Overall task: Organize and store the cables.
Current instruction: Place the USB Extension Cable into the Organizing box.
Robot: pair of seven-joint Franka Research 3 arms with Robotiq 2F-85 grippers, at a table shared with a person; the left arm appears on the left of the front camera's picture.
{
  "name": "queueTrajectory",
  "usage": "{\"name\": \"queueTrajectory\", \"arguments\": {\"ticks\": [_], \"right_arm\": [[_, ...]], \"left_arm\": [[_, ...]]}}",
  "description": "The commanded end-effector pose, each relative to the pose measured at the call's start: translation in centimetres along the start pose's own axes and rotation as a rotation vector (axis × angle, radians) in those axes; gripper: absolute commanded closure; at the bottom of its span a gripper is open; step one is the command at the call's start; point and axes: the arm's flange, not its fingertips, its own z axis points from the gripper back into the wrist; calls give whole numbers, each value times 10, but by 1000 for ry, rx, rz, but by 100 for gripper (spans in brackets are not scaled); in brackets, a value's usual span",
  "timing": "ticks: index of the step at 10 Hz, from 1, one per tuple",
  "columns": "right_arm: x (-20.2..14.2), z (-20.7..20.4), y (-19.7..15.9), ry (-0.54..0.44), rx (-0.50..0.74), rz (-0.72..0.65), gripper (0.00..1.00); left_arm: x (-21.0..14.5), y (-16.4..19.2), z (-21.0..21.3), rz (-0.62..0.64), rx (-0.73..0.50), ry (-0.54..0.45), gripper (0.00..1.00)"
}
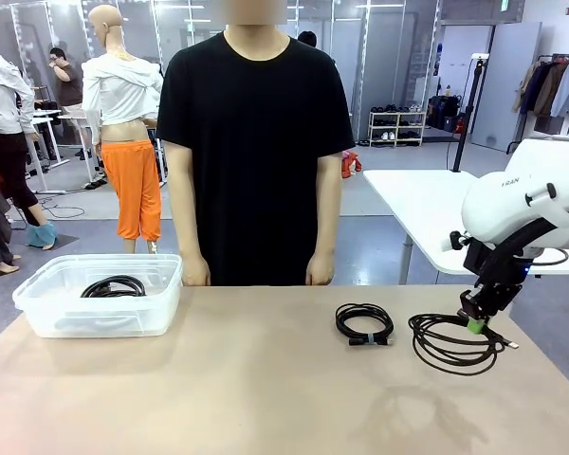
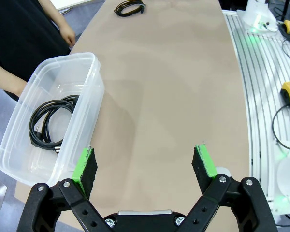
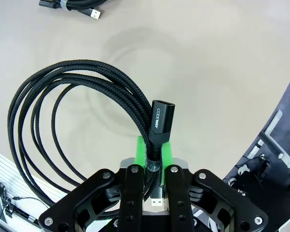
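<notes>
Three coiled black cables are in view. One cable (image 1: 114, 285) (image 2: 49, 125) lies inside the clear plastic bin (image 1: 38, 301) (image 2: 94, 82) at the table's left. A second coil (image 1: 364, 323) (image 2: 129, 7) (image 3: 70, 6) rests on the table right of centre. The third, a braided coil (image 1: 452, 343) (image 3: 58, 108), hangs partly lifted at the right, with my right gripper (image 1: 476, 320) (image 3: 154, 159) shut on its strands near a plug end. My left gripper (image 2: 147, 164) stands open above the table beside the bin, with nothing between its fingers.
A person in a black shirt stands at the far edge, hands (image 1: 195, 273) hanging at their sides near the bin. The table's right edge (image 3: 280, 104) is close to the held coil. Bare tabletop (image 1: 266, 379) spreads across the middle and front.
</notes>
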Motion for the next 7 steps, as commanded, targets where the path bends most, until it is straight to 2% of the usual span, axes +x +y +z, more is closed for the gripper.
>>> {"name": "queueTrajectory", "arguments": {"ticks": [1,2,3,5,7], "right_arm": [[0,1,0,-2,-1,0,86],[17,12,34,-115,3,-14,86],[35,14,73,-179,-13,-11,86],[71,3,148,-211,-20,-21,86],[99,-5,221,-202,-60,43,86]], "left_arm": [[1,-3,0,-19,3,-20,0],[1,-3,0,-19,3,-20,0],[1,-3,0,-19,3,-20,0],[1,-3,0,-19,3,-20,0],[1,-3,0,-19,3,-20,0]]}}
